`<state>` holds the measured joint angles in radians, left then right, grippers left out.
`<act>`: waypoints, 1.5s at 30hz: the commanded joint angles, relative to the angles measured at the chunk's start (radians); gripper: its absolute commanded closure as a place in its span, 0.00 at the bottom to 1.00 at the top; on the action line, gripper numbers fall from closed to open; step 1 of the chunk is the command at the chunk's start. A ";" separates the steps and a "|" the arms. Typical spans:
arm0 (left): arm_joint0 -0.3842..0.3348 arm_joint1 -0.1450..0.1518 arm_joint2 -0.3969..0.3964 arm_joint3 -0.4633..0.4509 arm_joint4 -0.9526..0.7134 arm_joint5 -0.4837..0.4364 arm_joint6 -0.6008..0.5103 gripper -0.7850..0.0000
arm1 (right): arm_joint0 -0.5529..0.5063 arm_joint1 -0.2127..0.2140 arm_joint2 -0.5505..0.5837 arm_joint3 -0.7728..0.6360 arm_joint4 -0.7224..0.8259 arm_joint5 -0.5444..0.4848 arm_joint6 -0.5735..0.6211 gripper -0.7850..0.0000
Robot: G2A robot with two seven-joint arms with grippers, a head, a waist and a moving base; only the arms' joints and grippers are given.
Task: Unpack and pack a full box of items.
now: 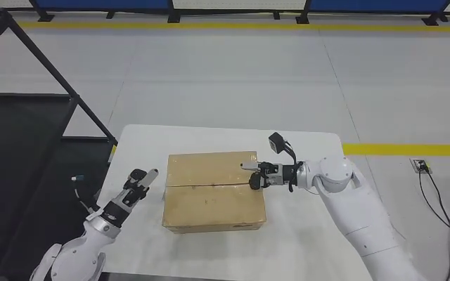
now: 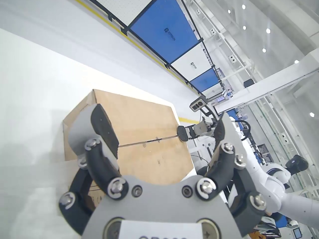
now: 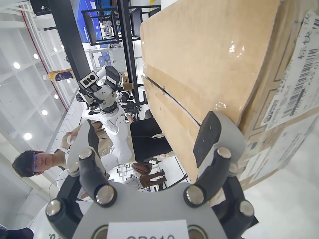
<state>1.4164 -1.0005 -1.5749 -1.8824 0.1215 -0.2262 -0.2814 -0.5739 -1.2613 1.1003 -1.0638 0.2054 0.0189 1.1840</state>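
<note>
A closed brown cardboard box (image 1: 214,197) sits mid-table, its two top flaps meeting at a centre seam (image 1: 211,185). My right gripper (image 1: 252,173) is open at the box's right end, level with the seam, one finger pad (image 3: 207,142) just over the top edge of the box (image 3: 199,58). My left gripper (image 1: 143,177) is open beside the box's left side, a short gap away, with nothing between its fingers. From the left wrist the box (image 2: 139,135) lies ahead, and the right gripper (image 2: 185,133) shows at its far end.
The white table (image 1: 295,242) has bare room in front of and to both sides of the box. A black frame (image 1: 60,84) stands off the table's left side. A shipping label (image 3: 296,93) is stuck to the box's right end face.
</note>
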 commanded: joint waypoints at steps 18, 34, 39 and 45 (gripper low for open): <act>0.099 -0.036 0.028 0.119 -0.324 0.190 0.110 0.00 | 0.000 0.000 0.000 0.000 0.000 0.000 0.000 0.00; -0.062 -0.066 0.109 0.362 -0.497 0.305 0.067 0.00 | 0.000 0.000 0.000 0.000 0.000 0.000 0.000 0.00; -0.149 -0.083 0.149 0.455 -0.553 0.304 0.079 0.00 | 0.000 0.000 0.000 0.000 0.000 0.000 0.000 0.00; -0.208 -0.106 0.168 0.519 -0.658 0.264 0.145 0.00 | 0.000 0.000 0.000 0.000 0.000 0.000 0.000 0.00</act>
<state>1.2150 -1.1026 -1.4076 -1.3688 -0.5117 0.0499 -0.1535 -0.5738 -1.2613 1.1003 -1.0638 0.2055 0.0189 1.1840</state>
